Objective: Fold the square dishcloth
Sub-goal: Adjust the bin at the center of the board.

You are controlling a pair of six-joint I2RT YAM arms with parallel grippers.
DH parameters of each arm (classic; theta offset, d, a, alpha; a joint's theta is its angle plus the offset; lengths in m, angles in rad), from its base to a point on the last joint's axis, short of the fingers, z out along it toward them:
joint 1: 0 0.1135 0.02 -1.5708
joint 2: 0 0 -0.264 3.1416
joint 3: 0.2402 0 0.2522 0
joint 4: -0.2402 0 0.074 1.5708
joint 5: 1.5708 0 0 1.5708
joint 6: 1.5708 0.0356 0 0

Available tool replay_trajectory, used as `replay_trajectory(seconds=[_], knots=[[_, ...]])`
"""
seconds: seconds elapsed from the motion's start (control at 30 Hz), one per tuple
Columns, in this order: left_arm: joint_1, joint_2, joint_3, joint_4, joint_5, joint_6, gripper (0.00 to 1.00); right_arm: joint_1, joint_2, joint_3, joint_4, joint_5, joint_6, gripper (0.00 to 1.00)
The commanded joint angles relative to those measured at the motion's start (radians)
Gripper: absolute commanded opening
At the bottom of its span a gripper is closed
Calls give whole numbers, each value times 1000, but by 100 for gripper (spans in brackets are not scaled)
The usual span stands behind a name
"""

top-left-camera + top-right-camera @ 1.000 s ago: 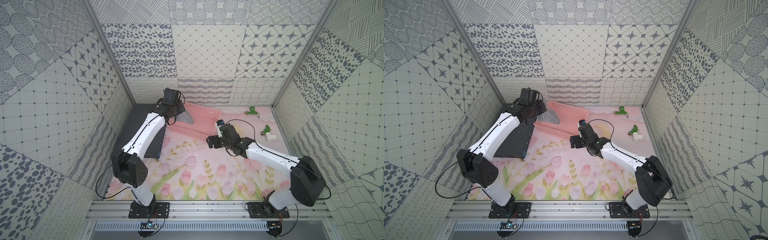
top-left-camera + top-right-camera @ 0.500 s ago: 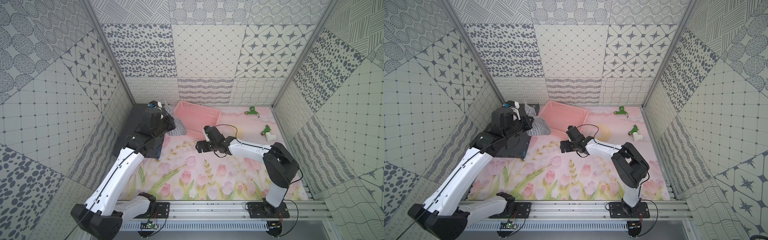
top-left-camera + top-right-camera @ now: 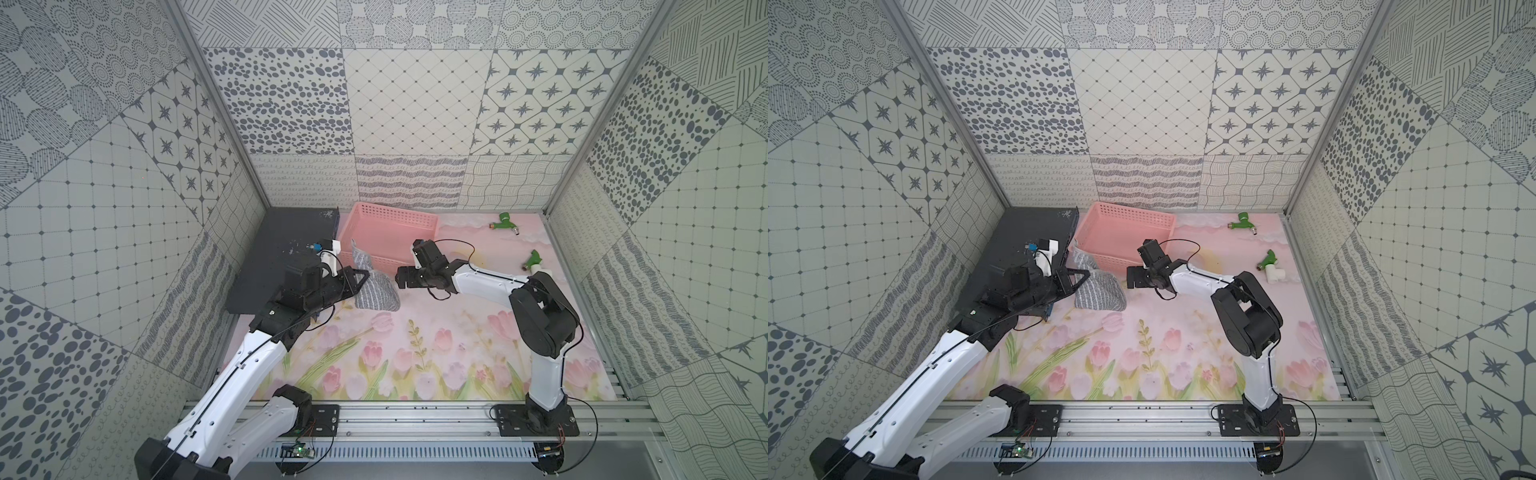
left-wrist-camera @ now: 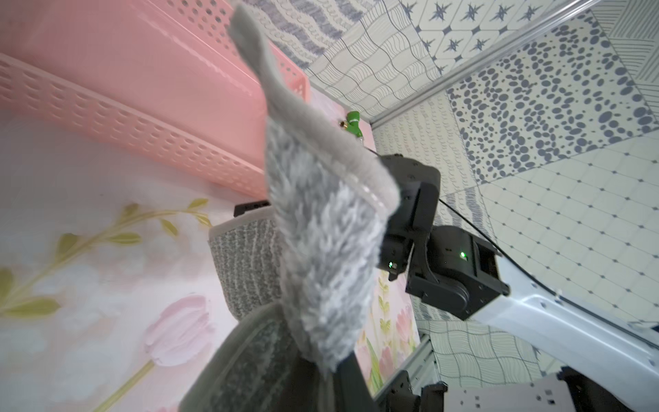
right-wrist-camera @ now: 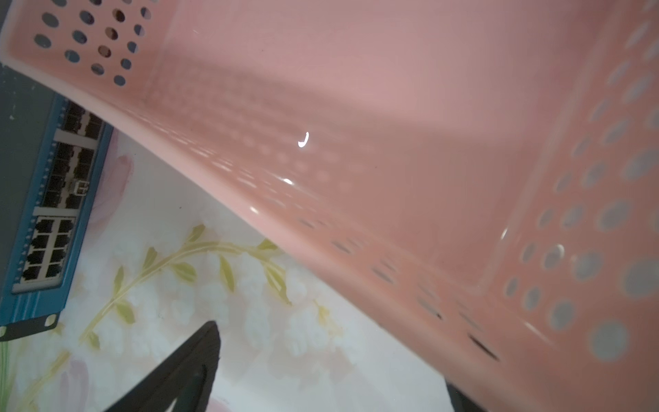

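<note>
Walls of grey-and-white patterned tile; tabletop (image 3: 415,353) in pink tulip print. The square dishcloth (image 3: 376,296) hangs bunched above the tabletop, just in front of the pink basket (image 3: 390,212), at the corner nearest the left arm. Left hand (image 3: 362,276) is pinched on the cloth's edge. Right hand (image 3: 401,279) sits just beside the cloth, spread wide, holding nothing. Only the left wrist view shows the cloth's shaggy pile and pale hem. Only the right wrist view shows the port rows on the network switch (image 5: 53,199); both top views give mostly its dark lid.

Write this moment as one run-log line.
left gripper: shut on square dishcloth | right gripper: open, empty | dishcloth: bunched, unfolded, beside pink basket
</note>
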Motion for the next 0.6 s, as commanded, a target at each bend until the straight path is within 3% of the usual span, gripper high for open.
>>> replay_trajectory(seconds=[0.0, 0.1, 0.2, 0.4, 0.57], knots=[[-25, 18, -99, 308, 325, -98, 0, -27, 21, 44, 19, -14, -14, 97], [-58, 54, -163, 433, 418, -121, 1, -54, 15, 43, 1, -27, -22, 97], [-102, 91, -204, 492, 427, -109, 2, -66, -34, 6, -9, -24, -25, 97], [-196, 210, -219, 560, 335, -77, 1, -69, -188, -114, -51, 22, -2, 97], [-314, 329, -158, 647, 204, -76, 0, -83, -319, -225, -110, 139, 45, 97]])
